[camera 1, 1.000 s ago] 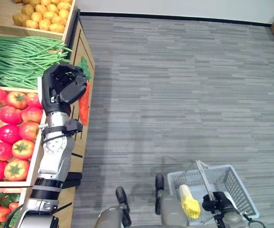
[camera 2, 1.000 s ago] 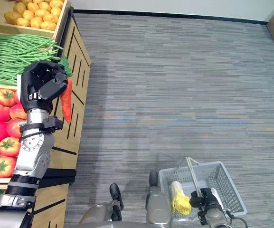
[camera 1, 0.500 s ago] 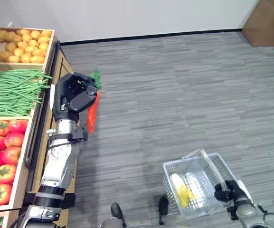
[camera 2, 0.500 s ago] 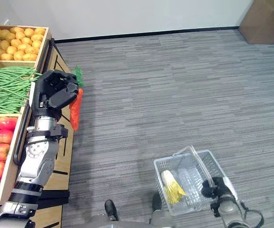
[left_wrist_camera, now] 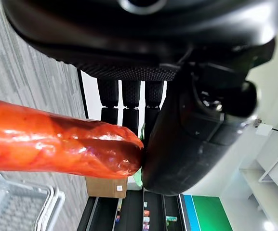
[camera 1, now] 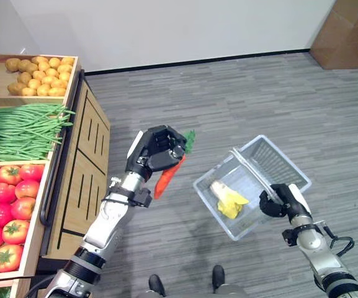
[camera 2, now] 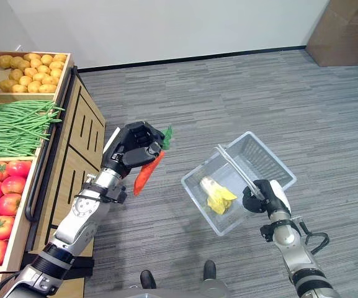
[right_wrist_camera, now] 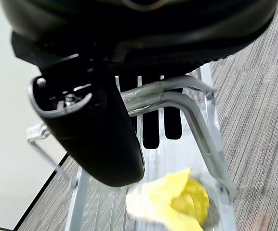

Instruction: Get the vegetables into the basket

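Note:
My left hand [camera 1: 156, 147] is shut on an orange carrot [camera 1: 167, 178] with a green top, held in the air over the grey floor, left of the basket. The carrot [left_wrist_camera: 57, 149] is pinched near its green top between the thumb and fingers. My right hand [camera 1: 282, 199] is shut on the metal handle [right_wrist_camera: 177, 98] of a light grey plastic basket [camera 1: 277, 161], which hangs tilted above the floor. A yellow corn cob [camera 1: 228, 200] lies inside the basket at its lower end. The carrot's tip is a short way from the basket's near rim.
A wooden produce stand [camera 1: 85, 167] runs along the left with trays of potatoes [camera 1: 39, 76], green beans [camera 1: 17, 130] and tomatoes [camera 1: 5, 205]. A cardboard box [camera 1: 346, 31] stands at the far right by the wall. Grey carpet floor spreads between.
The camera still shows the stand on the left. My left hand carried the carrot off the stand toward the basket. My right hand lifted the basket up and tilted it.

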{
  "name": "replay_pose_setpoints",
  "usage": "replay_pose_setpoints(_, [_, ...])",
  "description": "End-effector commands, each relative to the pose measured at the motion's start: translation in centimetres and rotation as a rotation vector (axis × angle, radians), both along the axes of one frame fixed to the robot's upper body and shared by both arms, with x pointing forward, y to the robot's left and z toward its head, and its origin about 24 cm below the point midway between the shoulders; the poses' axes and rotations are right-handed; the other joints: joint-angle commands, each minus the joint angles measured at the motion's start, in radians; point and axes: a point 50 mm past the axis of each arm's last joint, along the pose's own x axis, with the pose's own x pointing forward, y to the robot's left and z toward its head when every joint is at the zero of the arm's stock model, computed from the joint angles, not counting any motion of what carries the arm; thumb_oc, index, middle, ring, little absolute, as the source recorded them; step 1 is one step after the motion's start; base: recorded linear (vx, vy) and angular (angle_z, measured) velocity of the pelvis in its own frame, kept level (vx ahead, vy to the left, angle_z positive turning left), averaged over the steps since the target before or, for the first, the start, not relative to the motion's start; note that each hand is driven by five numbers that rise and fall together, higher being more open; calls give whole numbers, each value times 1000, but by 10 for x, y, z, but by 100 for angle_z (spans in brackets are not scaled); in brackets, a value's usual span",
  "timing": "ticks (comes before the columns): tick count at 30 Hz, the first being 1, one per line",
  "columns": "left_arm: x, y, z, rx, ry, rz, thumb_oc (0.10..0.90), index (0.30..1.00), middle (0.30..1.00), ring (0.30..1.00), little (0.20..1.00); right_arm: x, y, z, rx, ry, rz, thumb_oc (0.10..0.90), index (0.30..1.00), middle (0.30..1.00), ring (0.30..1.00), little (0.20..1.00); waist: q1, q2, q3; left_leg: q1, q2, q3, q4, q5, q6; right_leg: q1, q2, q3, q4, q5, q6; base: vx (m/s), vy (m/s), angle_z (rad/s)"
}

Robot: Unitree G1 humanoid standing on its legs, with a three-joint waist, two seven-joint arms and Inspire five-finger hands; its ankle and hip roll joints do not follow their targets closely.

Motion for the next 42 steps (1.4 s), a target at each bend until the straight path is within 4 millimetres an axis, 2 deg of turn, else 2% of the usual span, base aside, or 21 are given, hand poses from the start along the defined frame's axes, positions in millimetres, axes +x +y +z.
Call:
replay_pose_setpoints(1, [7,-20,19,-62,-102,-70,400,300,300,300,300,59,31,89,22,-448,157,400,300,300,300,300,-1,-35,-90,-19,10,-35,-1,-9,-43,-38,-58,19,-1,33,74,0,0,0])
replay_pose_setpoints(3, [10,-33,14,-62,-70,-89,400,300,300,300,300,65,49,99,58,-502,207,400,300,300,300,300,-1,-35,-91,-18,9,-34,-1,-8,-42,-37,-58,22,-1,33,73,-8,-15,-5])
replay_pose_setpoints(4, [13,-44,5,-62,-29,-92,400,300,300,300,300,67,65,108,101,-547,254,400,300,300,300,300,-6,-37,-93,-16,10,-33,-1,-8,-41,-37,-57,22,-1,33,72,5,-21,-5])
replay_pose_setpoints(11, [16,-60,-18,-17,65,-69,400,300,300,300,300,59,103,129,271,-667,378,400,300,300,300,300,-19,-43,-91,-12,14,-22,-1,-8,-40,-40,-52,30,-1,35,70,1,-2,0])
replay_pose_setpoints(16, [22,-55,-32,41,106,26,400,300,300,300,300,43,118,136,349,-686,469,400,300,300,300,300,-32,-49,-93,-9,21,-10,-1,-7,-44,-46,-48,38,0,35,69,-1,-11,-7])
replay_pose_setpoints(19, [25,-53,-35,47,117,62,400,300,300,300,300,39,120,137,376,-690,488,400,300,300,300,300,-36,-51,-94,-7,23,-8,-1,-6,-45,-47,-46,40,1,35,69,2,-5,-1])
replay_pose_setpoints(24, [33,-52,-37,32,144,151,400,300,300,300,300,25,138,135,511,-663,562,400,300,300,300,300,-50,-56,-90,-8,25,1,-1,-4,-49,-52,-41,43,2,36,69,-9,-5,-5])
replay_pose_setpoints(33, [38,-62,-31,37,121,161,400,300,300,300,300,9,162,136,597,-611,706,400,300,300,300,300,-64,-60,-80,-14,28,11,-1,0,-52,-68,-40,57,5,40,69,-13,0,-7])
replay_pose_setpoints(39, [35,-67,-47,108,170,165,400,300,300,300,300,5,172,139,640,-599,762,400,300,300,300,300,-68,-60,-78,-13,29,16,-1,0,-53,-71,-40,60,8,42,69,0,0,0])
replay_pose_setpoints(40, [36,-66,-50,133,173,175,429,341,341,341,341,4,173,139,643,-602,764,400,300,300,300,300,-69,-60,-77,-12,29,17,-1,1,-53,-72,-40,60,8,43,69,0,0,0])
replay_pose_setpoints(41, [36,-66,-50,133,172,175,545,503,503,503,503,4,173,139,643,-602,764,400,300,300,300,300,-69,-60,-77,-12,29,17,-1,1,-53,-72,-40,60,8,43,69,0,0,0])
replay_pose_setpoints(42, [36,-63,-57,201,182,196,900,1000,1000,1000,1000,5,174,141,643,-605,770,400,300,300,300,300,-69,-60,-78,-12,30,18,-1,1,-54,-72,-41,60,8,43,69,-5,2,-3])
